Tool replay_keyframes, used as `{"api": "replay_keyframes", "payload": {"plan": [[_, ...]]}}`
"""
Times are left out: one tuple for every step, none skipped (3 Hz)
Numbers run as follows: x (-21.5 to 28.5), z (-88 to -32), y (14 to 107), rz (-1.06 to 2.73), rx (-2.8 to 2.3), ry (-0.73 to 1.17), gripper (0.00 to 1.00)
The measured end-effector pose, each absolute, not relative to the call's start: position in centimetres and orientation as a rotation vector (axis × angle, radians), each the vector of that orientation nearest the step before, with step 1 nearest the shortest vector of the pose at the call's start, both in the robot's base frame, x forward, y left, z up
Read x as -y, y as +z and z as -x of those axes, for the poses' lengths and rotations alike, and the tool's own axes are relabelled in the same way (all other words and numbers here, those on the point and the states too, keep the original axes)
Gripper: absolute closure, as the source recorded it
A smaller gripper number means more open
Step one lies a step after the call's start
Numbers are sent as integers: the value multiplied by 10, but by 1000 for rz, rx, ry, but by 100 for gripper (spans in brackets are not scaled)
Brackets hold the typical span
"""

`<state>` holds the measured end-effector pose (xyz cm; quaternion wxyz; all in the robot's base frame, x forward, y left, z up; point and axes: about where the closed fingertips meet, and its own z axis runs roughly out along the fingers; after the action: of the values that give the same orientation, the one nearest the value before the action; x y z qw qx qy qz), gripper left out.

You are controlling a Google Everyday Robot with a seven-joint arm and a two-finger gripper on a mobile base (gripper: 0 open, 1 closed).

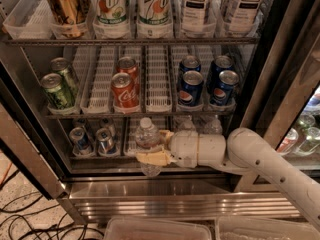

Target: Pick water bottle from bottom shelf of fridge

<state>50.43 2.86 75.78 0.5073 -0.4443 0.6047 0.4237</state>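
The fridge point(280, 74) stands open before me, with wire racks of cans and bottles. At the bottom shelf point(100, 156) a small clear water bottle point(148, 136) with a white cap is held upright in my gripper at the front. My gripper point(152, 151) reaches in from the right on a white arm point(250, 156). Its tan fingers point(155, 158) lie around the bottle's body, one in front low down, one behind. The bottle's lower end shows below the fingers at the shelf's front edge.
Four small blue-and-silver cans point(92, 139) stand left of the bottle. More clear bottles point(212, 125) stand behind the gripper. Coke cans point(125, 86), Pepsi cans point(207, 84) and green cans point(57, 86) fill the rack above. A steel sill point(165, 194) runs below. Cables point(30, 219) lie on the floor at left.
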Motion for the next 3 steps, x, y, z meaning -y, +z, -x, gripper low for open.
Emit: {"api": "replay_keyframes", "payload": {"plan": [[-30, -498, 772, 1056, -1488, 1034, 100], [-30, -490, 793, 1062, -1500, 1041, 100], [-33, -481, 814, 1078, -1505, 1058, 100]]}}
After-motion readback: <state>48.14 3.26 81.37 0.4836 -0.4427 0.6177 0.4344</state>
